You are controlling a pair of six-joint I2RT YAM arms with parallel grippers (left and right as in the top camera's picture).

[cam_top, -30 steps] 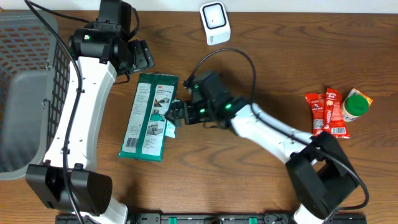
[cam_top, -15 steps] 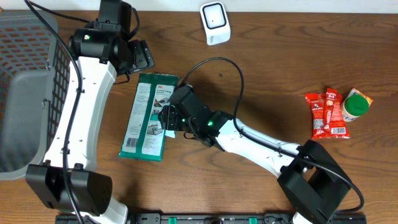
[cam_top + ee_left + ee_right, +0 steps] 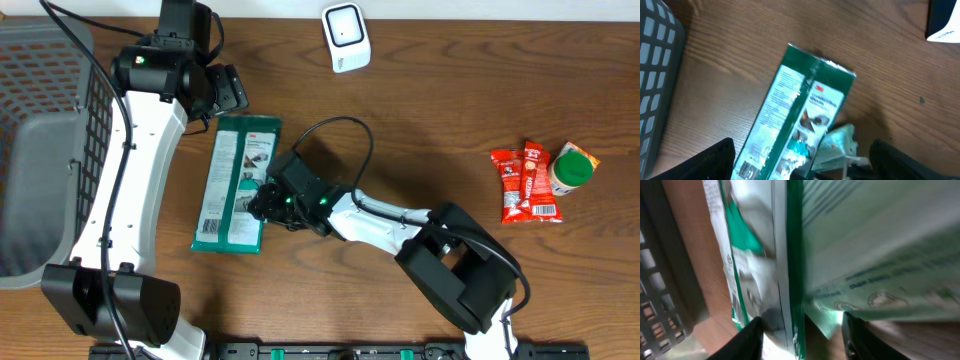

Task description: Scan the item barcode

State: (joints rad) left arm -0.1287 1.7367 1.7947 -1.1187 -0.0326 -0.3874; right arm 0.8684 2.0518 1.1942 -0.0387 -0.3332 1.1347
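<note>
Green 3M pouch [image 3: 230, 175] lies flat on the brown wooden worktop [image 3: 420, 110], left of centre in the overhead frame, long axis running top to bottom with a slight lean, printed face up. A small white printed patch sits near its lower left corner; too small to read. Right pincer [image 3: 262, 200] is at the pouch's right edge, about halfway down its length, its arm stretching off toward the lower right of the frame. In the right wrist view both fingers [image 3: 751, 340] show at the bottom edge with a gap between them, and the pouch's green border and seam fill the space ahead and between. Jaws part closed; cannot tell whether they actually pinch the pouch or only straddle its edge. The left wrist view shows a pale green printed piece against the pouch's lower right side. Left pincer [image 3: 228, 92] hangs at upper left, just beyond the pouch's top end. Its dark fingers [image 3: 715, 160] stand wide apart at the two bottom corners of its own view, nothing held, pouch seen on the wood below. White scanner unit [image 3: 345, 37] stands at top centre, well apart from the pouch. Grey plastic basket [image 3: 40, 60] fills the left edge. At far right, red sachets [image 3: 525, 182] lie just beside a green-capped jar [image 3: 572, 168].
</note>
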